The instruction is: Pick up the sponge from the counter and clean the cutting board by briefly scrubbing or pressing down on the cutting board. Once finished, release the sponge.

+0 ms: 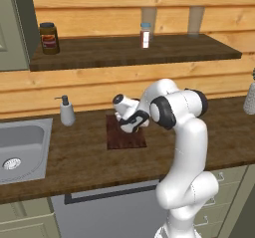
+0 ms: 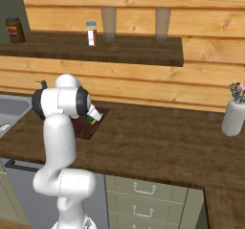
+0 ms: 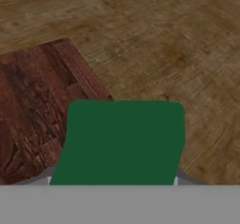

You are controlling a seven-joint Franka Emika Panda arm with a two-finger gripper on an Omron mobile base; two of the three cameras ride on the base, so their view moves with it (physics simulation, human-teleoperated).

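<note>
Gripper (image 2: 94, 118) clamped on the sponge (image 3: 121, 141), held above the cutting board's (image 3: 33, 106) edge. Beneath it, the counter (image 1: 74, 157); to its left, a sink (image 1: 22, 150); above, a shelf (image 1: 124, 53) carrying a jar (image 1: 49, 38).

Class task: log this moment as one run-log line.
tool: shut on sponge | sponge: over board edge | contact: unclear | release: pending

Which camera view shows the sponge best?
The hand view: the sponge shows its large green top, over the cutting board's edge. The right base view shows it small, beside the arm. The left base view hides it.
</note>
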